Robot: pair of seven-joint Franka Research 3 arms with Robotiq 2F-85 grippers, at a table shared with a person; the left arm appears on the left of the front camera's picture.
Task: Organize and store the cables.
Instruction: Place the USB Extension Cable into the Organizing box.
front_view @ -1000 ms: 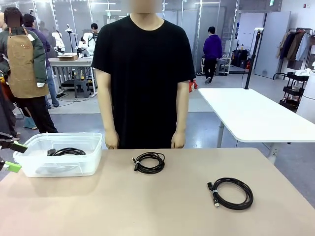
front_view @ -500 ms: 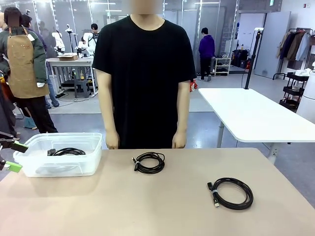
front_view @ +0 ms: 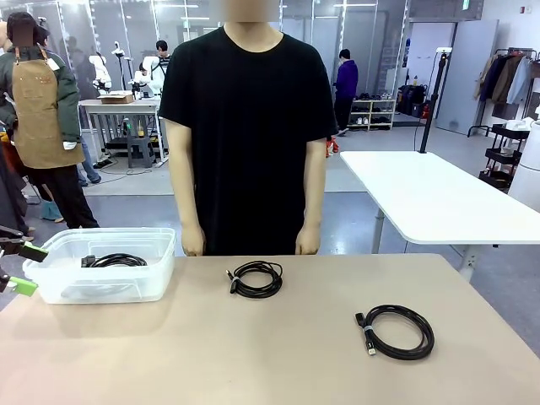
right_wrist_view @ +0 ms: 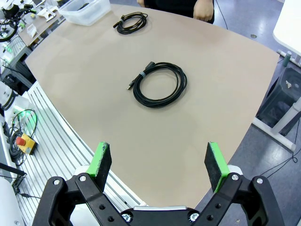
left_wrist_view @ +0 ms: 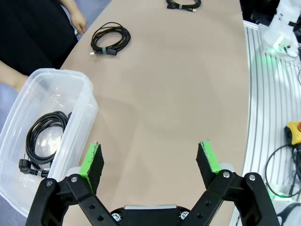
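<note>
- One cable, the coil in the bin (front_view: 114, 261), lies inside the clear plastic bin (front_view: 51, 291) at the far left of the counter (front_view: 253, 363), its plug ends against the bin's floor.
- The middle coil (front_view: 256, 279) lies flat on the bare counter near the far edge. It is right of the bin and apart from it, with its tie and plug at its left side.
- The right coil (front_view: 396, 332) lies nearer and farther right, well apart from the middle coil, with its plug ends also at its left side.
- A person (front_view: 245, 126) in a black shirt stands at the far edge, the hand on the left (front_view: 192, 240) and the hand on the right (front_view: 305, 240) hanging down and touching nothing.
- The left gripper (front_view: 25, 270) sits at the far left, just beside the bin's left end. Its jaws are spread wide with nothing between them, and its wrist view looks down on the bin and the bare counter.
- The right gripper (right_wrist_view: 160, 162) hangs over the counter's near right edge. Its jaws are spread wide and empty, and the right coil lies ahead of it on the counter.
</note>
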